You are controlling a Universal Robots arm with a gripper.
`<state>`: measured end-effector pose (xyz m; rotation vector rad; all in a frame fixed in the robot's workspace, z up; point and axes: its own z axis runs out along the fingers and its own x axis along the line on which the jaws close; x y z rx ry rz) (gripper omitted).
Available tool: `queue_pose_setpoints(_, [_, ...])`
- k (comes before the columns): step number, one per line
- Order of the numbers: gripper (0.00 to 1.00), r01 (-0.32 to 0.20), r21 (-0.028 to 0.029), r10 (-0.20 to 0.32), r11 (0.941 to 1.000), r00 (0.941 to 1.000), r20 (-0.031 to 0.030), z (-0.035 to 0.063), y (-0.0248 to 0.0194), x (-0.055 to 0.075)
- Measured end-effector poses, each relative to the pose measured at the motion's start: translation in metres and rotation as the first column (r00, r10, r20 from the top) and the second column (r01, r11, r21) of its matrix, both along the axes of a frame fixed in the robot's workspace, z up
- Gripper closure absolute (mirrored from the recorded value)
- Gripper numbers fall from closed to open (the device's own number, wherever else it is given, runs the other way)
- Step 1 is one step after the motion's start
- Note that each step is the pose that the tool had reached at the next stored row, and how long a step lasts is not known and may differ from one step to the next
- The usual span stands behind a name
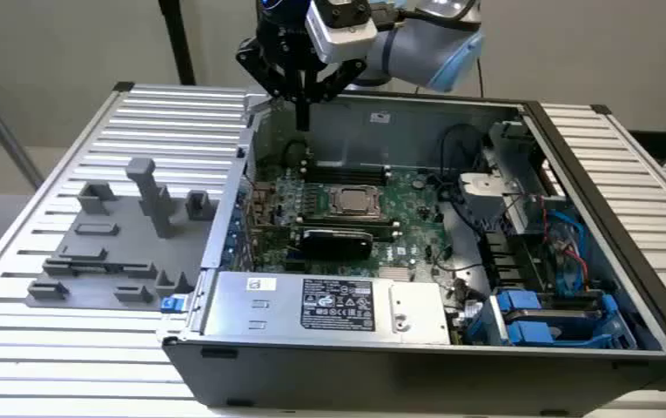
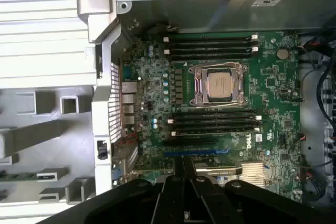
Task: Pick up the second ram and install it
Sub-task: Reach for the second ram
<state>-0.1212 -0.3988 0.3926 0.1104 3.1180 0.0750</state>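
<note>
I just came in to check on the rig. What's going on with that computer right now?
A robot arm's gripper hangs over the open computer case, above the far edge of the motherboard. Its fingers look closed together, with nothing seen between them. A slim green stick, probably the second ram, lies in the gray holder tray outside the case, so it appears not yet picked up.
</note>
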Motion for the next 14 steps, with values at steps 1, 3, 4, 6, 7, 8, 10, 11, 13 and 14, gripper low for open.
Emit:
queue_pose_setpoints(1, [1.00, 0.000, 0.0000, 0.000, 1.0000, 1.0000, -0.0001, 0.0000, 0.0000, 0.0000])
queue_pose_setpoints(3, [1.00, 0.000, 0.0000, 0.000, 1.0000, 1.0000, 0.0000, 0.0000, 0.0000, 0.0000])
queue_pose_setpoints(4, [1.00, 0.000, 0.0000, 0.000, 1.0000, 1.0000, -0.0001, 0.0000, 0.0000, 0.0000])
queue_pose_setpoints(6, [1.00, 0.000, 0.0000, 0.000, 1.0000, 1.0000, 0.0000, 0.0000, 0.0000, 0.0000])
queue_pose_setpoints(7, [1.00, 0.000, 0.0000, 0.000, 1.0000, 1.0000, 0.0000, 0.0000, 0.0000, 0.0000])
queue_pose_setpoints(8, [1.00, 0.000, 0.0000, 0.000, 1.0000, 1.0000, 0.0000, 0.0000, 0.0000, 0.0000])
queue_pose_setpoints(10, [1.00, 0.000, 0.0000, 0.000, 1.0000, 1.0000, 0.0000, 0.0000, 0.0000, 0.0000])
queue_pose_setpoints(11, [1.00, 0.000, 0.0000, 0.000, 1.0000, 1.0000, 0.0000, 0.0000, 0.0000, 0.0000])
queue_pose_setpoints(13, [1.00, 0.000, 0.0000, 0.000, 1.0000, 1.0000, 0.0000, 0.0000, 0.0000, 0.0000])
queue_pose_setpoints(14, [1.00, 0.000, 0.0000, 0.000, 1.0000, 1.0000, -0.0001, 0.0000, -0.0001, -0.0002])
